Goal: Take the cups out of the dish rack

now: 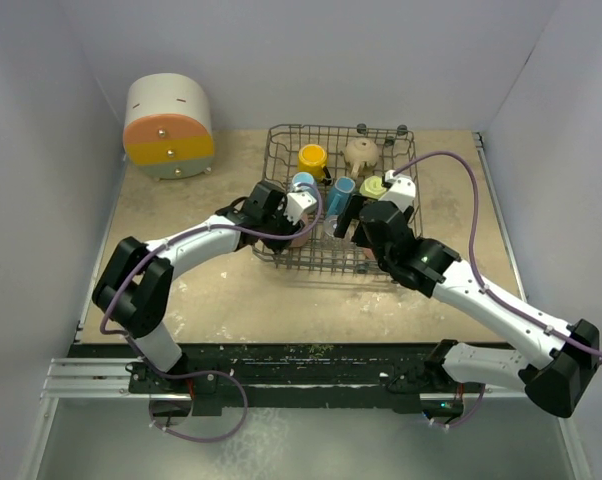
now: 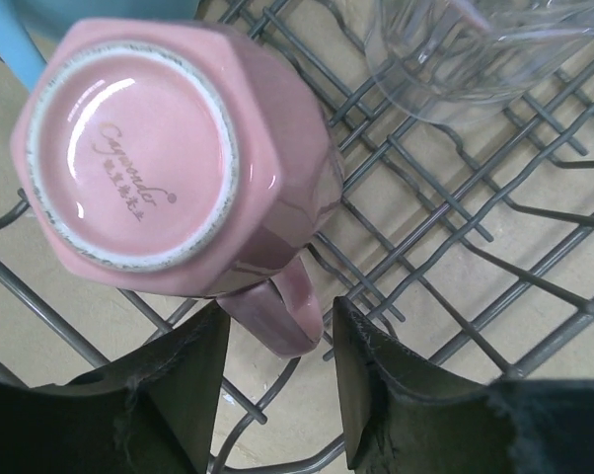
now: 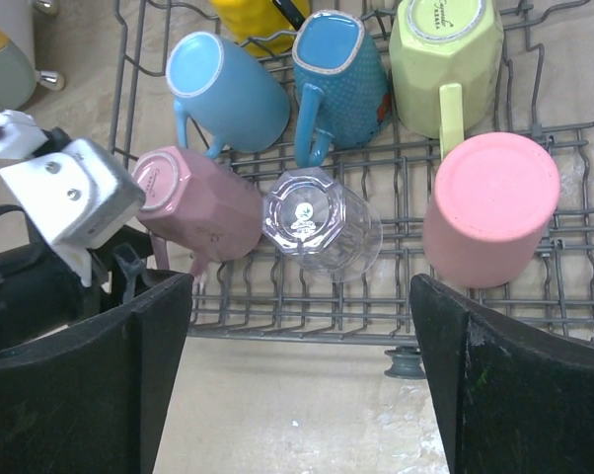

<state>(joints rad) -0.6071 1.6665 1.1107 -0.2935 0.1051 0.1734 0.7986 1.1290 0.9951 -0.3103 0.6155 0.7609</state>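
Observation:
The dish rack (image 1: 331, 127) stands at mid table. A pink mug (image 2: 169, 168) lies upside down in it, its handle (image 2: 277, 311) between the tips of my left gripper (image 2: 280, 326). The jaws are open, with a narrow gap on the right side. My right gripper (image 3: 302, 291) hovers wide open over the rack's front rail (image 3: 307, 331), holding nothing. Ahead of it are a clear glass (image 3: 322, 222), a salmon tumbler (image 3: 489, 207), two blue mugs (image 3: 228, 89) (image 3: 338, 69), a yellow-green mug (image 3: 445, 59) and the pink mug (image 3: 203, 202). A yellow mug (image 1: 312, 158) and a tan cup (image 1: 361, 152) sit at the rack's back.
A rounded white, orange and yellow drawer box (image 1: 169, 127) stands at the back left. White walls close in the table on three sides. Both arms reach in side by side at the rack's front, with purple cables looping over them.

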